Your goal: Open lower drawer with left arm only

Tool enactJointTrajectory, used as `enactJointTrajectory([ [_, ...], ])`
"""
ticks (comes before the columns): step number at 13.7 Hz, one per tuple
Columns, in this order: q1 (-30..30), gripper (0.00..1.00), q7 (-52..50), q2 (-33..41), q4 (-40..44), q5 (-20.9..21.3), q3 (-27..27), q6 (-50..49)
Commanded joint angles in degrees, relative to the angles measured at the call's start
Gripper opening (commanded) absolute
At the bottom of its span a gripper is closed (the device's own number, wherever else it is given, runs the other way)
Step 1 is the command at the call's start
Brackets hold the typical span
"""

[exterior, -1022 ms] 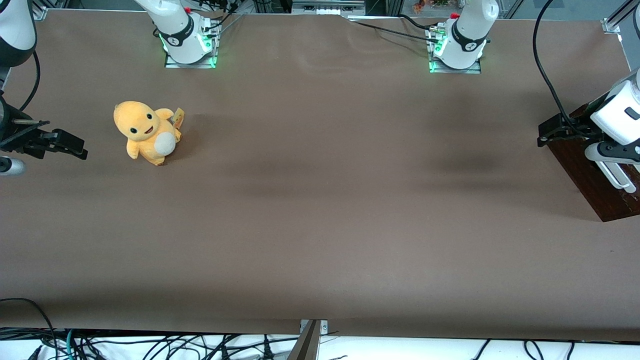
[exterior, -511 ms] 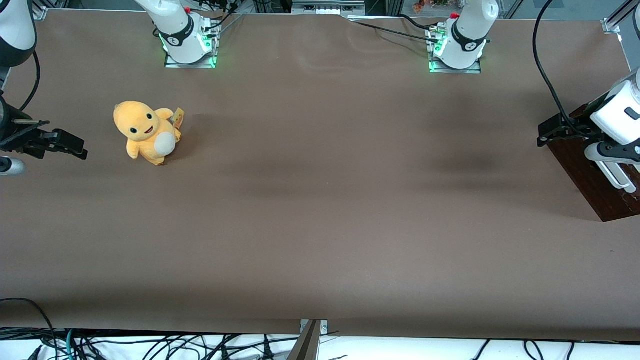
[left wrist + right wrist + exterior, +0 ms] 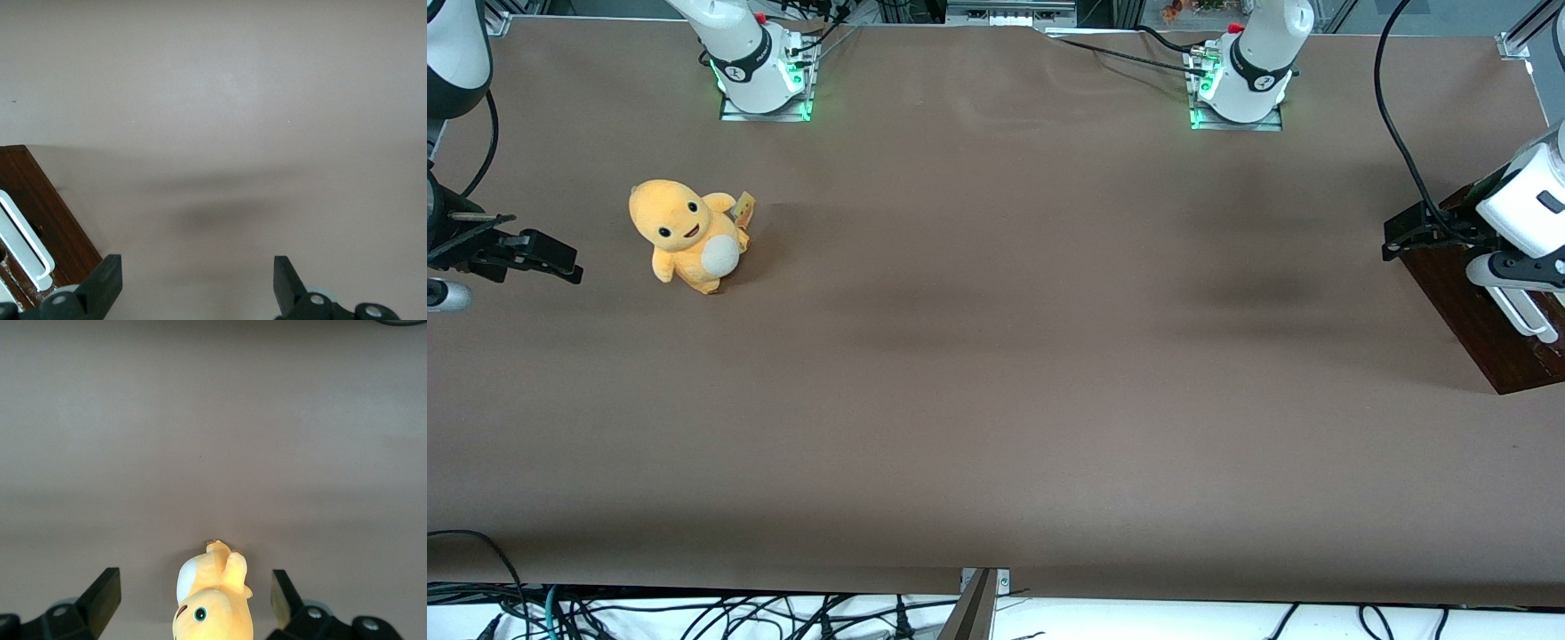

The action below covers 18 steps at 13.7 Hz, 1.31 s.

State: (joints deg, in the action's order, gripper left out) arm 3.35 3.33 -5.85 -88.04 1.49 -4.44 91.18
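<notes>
The lower drawer (image 3: 1476, 320) shows as a dark red-brown wooden front at the working arm's end of the table, partly cut off by the frame edge. Its long white bar handle (image 3: 1522, 313) runs along the front. The left arm (image 3: 1528, 212) hangs over the drawer, and my gripper (image 3: 1407, 236) sits just above the drawer's corner that is farther from the front camera. In the left wrist view the gripper (image 3: 193, 283) is open over bare table with nothing between its fingers (image 3: 105, 280). The drawer (image 3: 50, 213) and its handle (image 3: 25, 241) lie just beside one finger, not touching.
A yellow plush toy (image 3: 687, 235) sits toward the parked arm's end of the table. Brown cloth (image 3: 996, 356) covers the table. Two arm bases (image 3: 1238, 89) with green lights stand along the edge farthest from the front camera. Cables hang below the nearest edge.
</notes>
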Motion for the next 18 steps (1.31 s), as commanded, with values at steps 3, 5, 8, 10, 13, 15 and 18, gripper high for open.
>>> enactJointTrajectory([
  [3,-0.01,1.00,-0.34,0.58,-0.47,-1.41,0.14,-0.30],
  [5,-0.01,1.00,-0.34,0.49,-0.47,-1.41,0.14,-0.39],
  [8,-0.10,1.00,-0.69,-0.29,-0.47,-0.71,0.14,-1.09],
  [10,-0.19,1.00,-2.70,-1.69,-0.38,-0.53,0.05,-2.76],
  [13,-0.10,1.00,-9.72,-4.24,-0.29,-0.53,0.14,-6.71],
  [15,-0.10,1.00,-14.65,-6.96,-0.38,1.48,0.14,-7.77],
  [18,-0.19,1.00,-15.90,-14.60,-0.47,10.51,0.14,-10.75],
])
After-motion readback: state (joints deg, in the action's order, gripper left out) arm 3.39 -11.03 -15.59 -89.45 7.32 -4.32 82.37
